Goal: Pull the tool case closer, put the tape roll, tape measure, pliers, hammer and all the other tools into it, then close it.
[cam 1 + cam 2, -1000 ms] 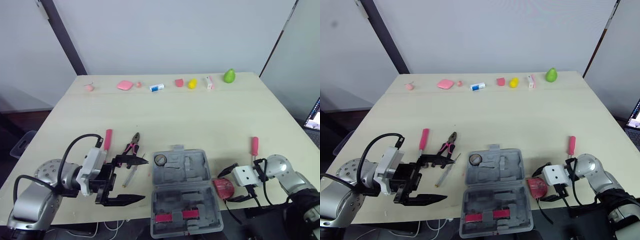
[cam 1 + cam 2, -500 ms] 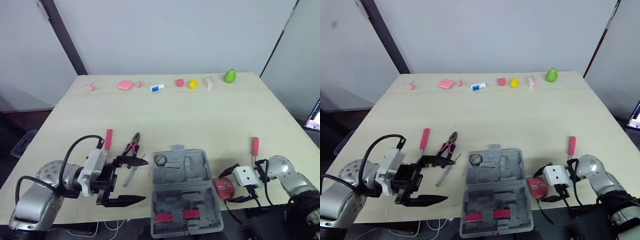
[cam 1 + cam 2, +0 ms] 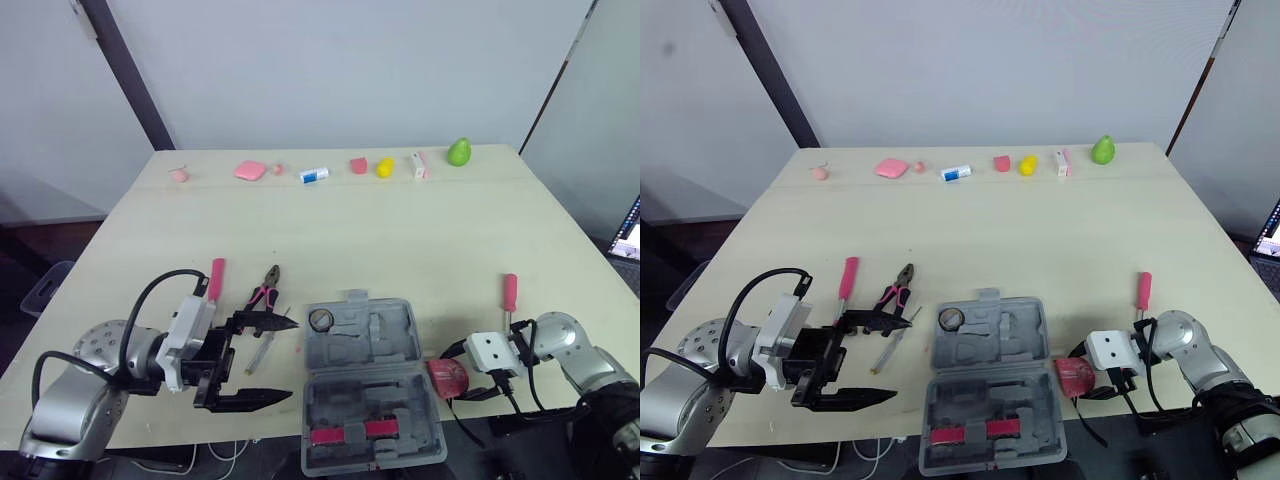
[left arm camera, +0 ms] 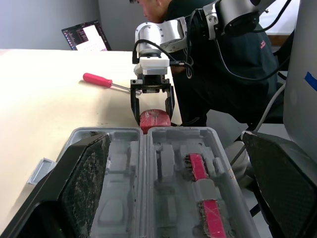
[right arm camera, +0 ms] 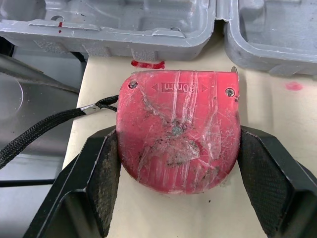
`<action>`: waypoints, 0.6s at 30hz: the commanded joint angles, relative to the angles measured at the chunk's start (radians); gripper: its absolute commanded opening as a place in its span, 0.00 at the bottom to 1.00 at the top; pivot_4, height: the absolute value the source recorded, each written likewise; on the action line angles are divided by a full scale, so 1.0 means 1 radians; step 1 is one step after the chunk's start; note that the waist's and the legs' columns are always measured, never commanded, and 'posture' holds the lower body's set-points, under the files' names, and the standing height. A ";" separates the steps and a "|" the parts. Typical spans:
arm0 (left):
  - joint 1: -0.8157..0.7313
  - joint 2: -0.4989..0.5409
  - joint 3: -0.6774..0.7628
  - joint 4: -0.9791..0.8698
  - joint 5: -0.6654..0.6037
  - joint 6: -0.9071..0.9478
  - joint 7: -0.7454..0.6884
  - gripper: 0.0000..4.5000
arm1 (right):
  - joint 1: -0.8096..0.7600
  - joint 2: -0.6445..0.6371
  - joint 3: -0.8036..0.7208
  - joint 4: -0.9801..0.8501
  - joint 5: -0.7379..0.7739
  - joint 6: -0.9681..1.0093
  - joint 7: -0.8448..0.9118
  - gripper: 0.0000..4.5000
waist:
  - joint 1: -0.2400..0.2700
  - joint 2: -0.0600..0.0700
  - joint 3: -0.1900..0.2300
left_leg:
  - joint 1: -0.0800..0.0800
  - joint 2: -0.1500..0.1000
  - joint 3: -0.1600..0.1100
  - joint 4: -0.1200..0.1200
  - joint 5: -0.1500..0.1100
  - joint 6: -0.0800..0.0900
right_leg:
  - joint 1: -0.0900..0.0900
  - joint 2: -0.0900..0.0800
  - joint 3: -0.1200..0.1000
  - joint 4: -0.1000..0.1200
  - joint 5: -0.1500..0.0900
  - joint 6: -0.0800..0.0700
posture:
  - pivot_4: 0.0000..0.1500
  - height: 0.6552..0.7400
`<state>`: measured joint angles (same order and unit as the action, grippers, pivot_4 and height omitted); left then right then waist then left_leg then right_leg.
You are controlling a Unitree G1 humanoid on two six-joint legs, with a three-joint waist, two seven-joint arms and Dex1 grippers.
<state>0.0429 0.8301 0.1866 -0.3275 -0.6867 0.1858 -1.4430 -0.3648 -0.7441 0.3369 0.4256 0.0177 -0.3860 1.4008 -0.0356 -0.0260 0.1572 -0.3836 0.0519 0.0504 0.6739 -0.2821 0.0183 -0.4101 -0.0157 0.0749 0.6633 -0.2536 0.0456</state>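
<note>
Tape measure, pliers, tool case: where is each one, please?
tape measure (image 5: 178,144): right wrist view, middle of its red face.
pliers (image 3: 263,292): left eye view, on the pink handles.
tool case (image 3: 385,335): left eye view, bare moulding of the far half.

In the right wrist view the tool case (image 5: 148,20) is cut by the picture's edge, and the black strap (image 5: 44,130) of the tape measure (image 5: 178,124) runs out of frame. The small objects (image 3: 315,175) along the far edge of the table (image 3: 400,240) are too small to name
</note>
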 commanded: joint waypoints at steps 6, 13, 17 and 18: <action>-0.004 -0.010 0.005 -0.007 0.004 -0.018 0.009 1.00 | 0.061 -0.120 -0.127 -0.215 0.091 0.224 -0.026 0.64 | 0.004 0.001 0.000 | 0.000 0.000 0.000 0.000 0.000 0.000 | 0.000 0.000 0.000 0.000 0.001 0.001 | 1.00 1.00; -0.005 -0.019 0.010 -0.004 0.003 -0.019 0.029 1.00 | 0.067 -0.200 -0.180 -0.424 0.072 0.467 -0.099 0.64 | 0.002 0.001 0.001 | 0.000 0.000 0.000 0.000 0.000 0.000 | 0.000 0.000 0.000 0.000 0.001 0.002 | 1.00 1.00; -0.019 -0.024 0.012 0.003 0.001 -0.015 0.051 1.00 | -0.034 -0.203 -0.117 -0.512 -0.006 0.639 -0.121 0.64 | -0.001 0.002 0.001 | -0.001 0.000 0.000 0.000 0.000 0.000 | -0.001 0.000 0.000 0.000 0.001 0.002 | 1.00 1.00; -0.019 -0.026 0.013 0.003 0.000 -0.014 0.055 1.00 | -0.060 -0.204 -0.090 -0.531 -0.032 0.670 -0.111 0.64 | -0.002 0.002 0.001 | -0.001 0.000 0.000 0.000 0.000 0.000 | -0.001 0.000 0.000 0.000 0.001 0.002 | 1.00 1.00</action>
<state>0.0283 0.8068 0.1867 -0.3158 -0.6859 0.1800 -1.3944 -0.4068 -0.9359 0.2383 -0.0572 0.0071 0.2455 1.2852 -0.0376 -0.0242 0.1582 -0.3840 0.0519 0.0500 0.6742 -0.2821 0.0182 -0.4111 -0.0154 0.0753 0.6634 -0.2527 0.0474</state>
